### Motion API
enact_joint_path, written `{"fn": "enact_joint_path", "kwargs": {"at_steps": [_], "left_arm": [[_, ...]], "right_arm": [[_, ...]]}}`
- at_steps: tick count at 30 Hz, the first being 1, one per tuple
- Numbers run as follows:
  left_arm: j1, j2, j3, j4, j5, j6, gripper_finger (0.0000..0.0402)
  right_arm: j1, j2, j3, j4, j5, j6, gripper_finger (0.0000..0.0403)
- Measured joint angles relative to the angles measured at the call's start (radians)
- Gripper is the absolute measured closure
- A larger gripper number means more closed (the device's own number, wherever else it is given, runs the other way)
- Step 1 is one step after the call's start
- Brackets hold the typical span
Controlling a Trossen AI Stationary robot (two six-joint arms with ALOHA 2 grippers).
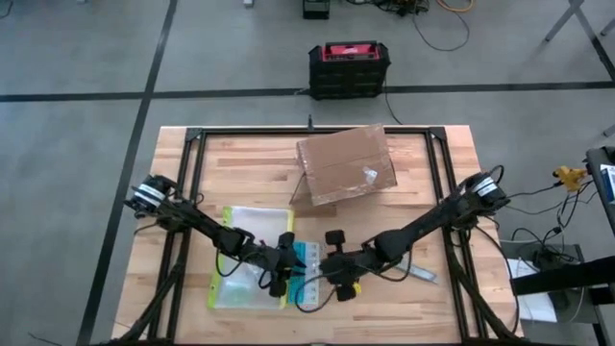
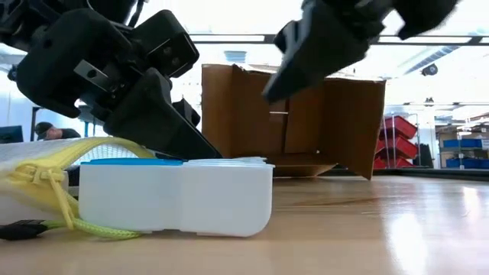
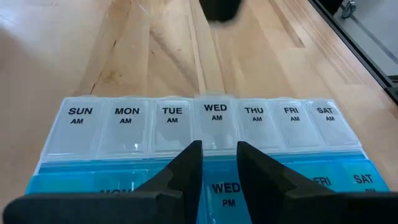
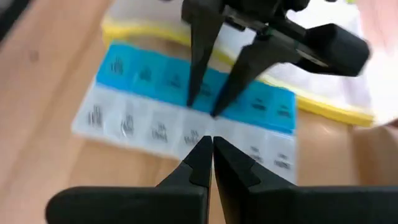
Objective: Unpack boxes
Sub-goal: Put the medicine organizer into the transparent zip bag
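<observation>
A weekly pill organiser [image 3: 211, 118], one clear AM row and one blue PM row, lies flat on the table's near middle [image 1: 307, 259], beside the clear pouch with the yellow-green edge [image 1: 245, 267]. My left gripper [image 3: 219, 149] is open by a narrow gap, its tips over the WED compartments. My right gripper [image 4: 212, 142] is shut and hangs in the air above the organiser's right side [image 2: 294, 69]. The brown cardboard carton [image 1: 346, 165] rests on the table's far middle, with flaps open [image 2: 298, 122]; no gripper is near it. My left gripper comes down at a slant from the table's left. Its fingertips [image 4: 194, 99] rest on the lid of the organiser where the WED AM and WED PM compartments meet [image 3: 216, 140]. The organiser lies flat on the table [image 2: 176, 195].
The black-and-red case [image 1: 348, 67] stands on the floor beyond the far edge. A black frame [image 1: 192, 144] runs round the table top. A yellow-green cord [image 2: 92, 228] trails from the pouch at the near edge. A person [image 2: 46, 130] sits in the room behind.
</observation>
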Motion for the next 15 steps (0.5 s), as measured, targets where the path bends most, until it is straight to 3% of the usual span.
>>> {"fn": "enact_joint_path", "kwargs": {"at_steps": [3,7,11,15], "left_arm": [[0.001,-0.005,-0.002,-0.004,0.0,0.002,0.0314],[0.001,-0.021,-0.003,-0.01,0.0,0.013,0.0315],[0.002,-0.029,-0.004,-0.018,0.0,0.015,0.032],[0.002,-0.03,-0.004,-0.018,0.0,0.017,0.032]], "right_arm": [[0.001,-0.011,0.003,-0.065,-0.008,-0.066,0.0363],[0.018,0.035,-0.001,-0.08,0.021,-0.205,0.0287],[0.059,0.112,-0.005,0.024,0.205,-0.358,0.023],[0.083,0.155,-0.003,0.129,0.317,-0.491,0.0217]]}}
